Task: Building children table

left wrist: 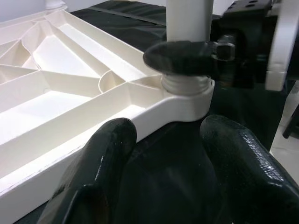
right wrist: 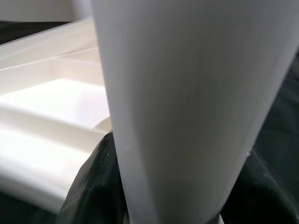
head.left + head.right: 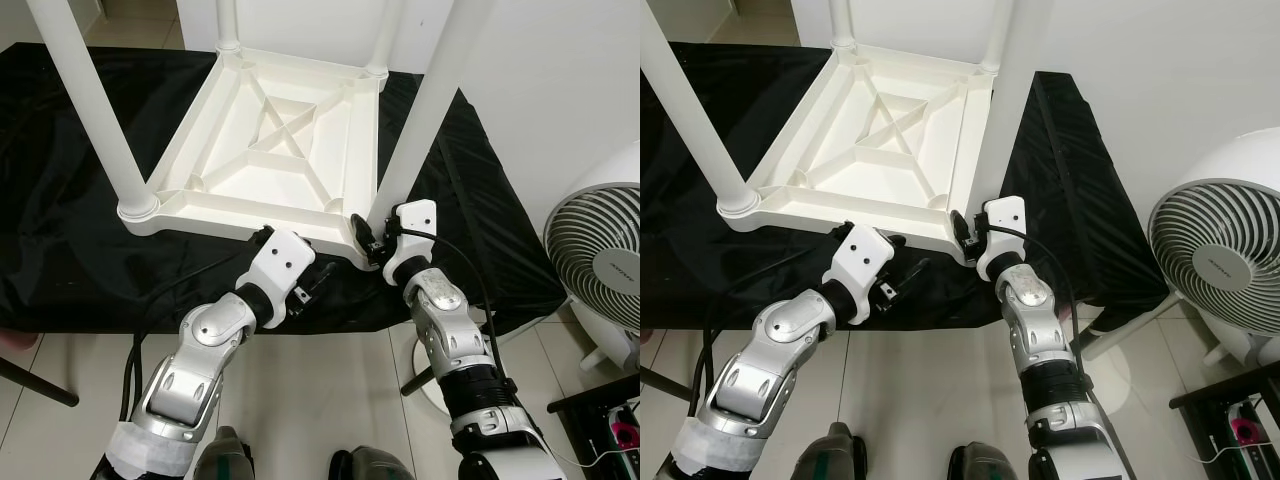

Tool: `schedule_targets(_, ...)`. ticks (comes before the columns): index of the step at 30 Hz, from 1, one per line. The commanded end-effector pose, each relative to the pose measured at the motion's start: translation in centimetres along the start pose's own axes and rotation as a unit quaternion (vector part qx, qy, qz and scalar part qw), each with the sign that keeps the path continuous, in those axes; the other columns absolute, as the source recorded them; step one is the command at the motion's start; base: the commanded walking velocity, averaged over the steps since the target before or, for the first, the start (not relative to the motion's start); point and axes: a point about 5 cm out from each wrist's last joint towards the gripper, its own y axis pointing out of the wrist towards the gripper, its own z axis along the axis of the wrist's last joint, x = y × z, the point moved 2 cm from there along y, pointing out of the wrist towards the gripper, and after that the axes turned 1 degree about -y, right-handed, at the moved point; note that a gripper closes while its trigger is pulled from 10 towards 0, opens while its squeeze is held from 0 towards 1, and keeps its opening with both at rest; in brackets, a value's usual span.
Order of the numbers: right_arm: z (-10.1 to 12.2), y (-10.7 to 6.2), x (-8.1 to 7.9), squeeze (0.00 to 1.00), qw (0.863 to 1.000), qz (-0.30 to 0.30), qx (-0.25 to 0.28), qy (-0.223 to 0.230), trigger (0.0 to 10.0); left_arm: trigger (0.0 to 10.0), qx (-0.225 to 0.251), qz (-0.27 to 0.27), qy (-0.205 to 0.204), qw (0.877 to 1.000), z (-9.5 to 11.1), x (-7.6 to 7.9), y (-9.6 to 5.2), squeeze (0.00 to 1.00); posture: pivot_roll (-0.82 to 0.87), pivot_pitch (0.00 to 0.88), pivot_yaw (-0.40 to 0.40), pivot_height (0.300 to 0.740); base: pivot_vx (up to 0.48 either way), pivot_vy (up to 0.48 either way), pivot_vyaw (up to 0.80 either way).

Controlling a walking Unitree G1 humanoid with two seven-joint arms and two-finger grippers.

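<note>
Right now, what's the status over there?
Right gripper clamped on near-right table leg at its socket. Left gripper open beside upturned tabletop. Fan stands right.

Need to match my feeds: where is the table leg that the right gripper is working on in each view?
Left eye view: leg right of centre, rising from the near right corner of the upturned tabletop.
Right eye view: just right of centre.
Left wrist view: upper middle, a right gripper finger across its base.
Right wrist view: close up, the right gripper around it.
Shared landmark: that corner socket.
</note>
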Motion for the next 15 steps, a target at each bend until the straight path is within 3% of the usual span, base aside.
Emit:
schedule_targets(1,-2.3,-0.7,0.6,0.00,0.996,-0.063,-0.057,-0.002,0.0,10.0,0.001,-0.007,-0.002,1.000,0.0,0.4,0.5,0.00,0.01,0.058,-0.029,0.740,0.000,0.000,0.00)
schedule_targets(2,-2.1,-0.4,-0.8,0.00,0.998,-0.042,-0.050,0.002,0.0,10.0,0.004,-0.006,-0.003,1.000,0.2,0.4,0.8,0.00,0.01,0.057,-0.030,0.740,0.000,0.000,0.00)
schedule_targets(3,-2.1,-0.4,-0.8,0.00,0.998,-0.042,-0.050,0.002,0.0,10.0,0.004,-0.006,-0.003,1.000,0.2,0.4,0.8,0.00,0.01,0.057,-0.030,0.740,0.000,0.000,0.00)
schedule_targets(4,-1.6,-0.3,-1.8,0.00,0.999,-0.018,-0.037,0.010,0.0,10.0,0.008,-0.004,-0.005,1.000,0.4,0.3,1.0,0.00,0.01,0.057,-0.032,0.740,0.000,0.000,0.00)
schedule_targets(8,-1.0,-0.5,-2.1,0.00,0.999,-0.006,-0.028,0.015,0.0,10.0,0.015,0.005,-0.010,1.000,0.7,0.2,1.3,0.00,0.01,0.056,-0.048,0.740,0.000,0.000,0.00)
schedule_targets(9,-1.1,-0.6,-1.9,0.00,0.999,-0.011,-0.032,0.011,2.2,10.0,0.016,0.006,-0.010,1.000,0.8,0.2,1.3,0.00,0.01,0.056,-0.051,0.740,0.000,0.000,0.00)
schedule_targets(12,-1.1,-0.6,-1.8,0.00,0.999,-0.014,-0.034,0.008,2.2,10.0,0.016,0.006,-0.011,1.000,0.8,0.3,1.3,0.00,0.01,0.056,-0.051,0.740,0.000,0.000,0.00)
schedule_targets(13,-1.1,-0.7,-1.8,0.00,0.999,-0.010,-0.033,0.007,10.0,10.0,0.016,0.006,-0.010,1.000,0.7,0.3,1.3,0.00,0.02,0.054,-0.059,0.740,0.000,0.000,0.00)
schedule_targets(14,-1.0,-0.7,-1.8,1.00,0.999,-0.007,-0.030,0.009,10.0,10.0,0.016,0.007,-0.010,1.000,0.7,0.3,1.3,0.00,0.02,0.054,-0.061,0.740,0.000,0.000,0.00)
schedule_targets(15,-0.6,-0.8,-1.7,1.00,1.000,0.009,-0.018,0.015,10.0,10.0,0.015,0.009,-0.010,1.000,0.6,0.3,1.2,0.00,0.02,0.051,-0.064,0.740,0.000,0.000,0.00)
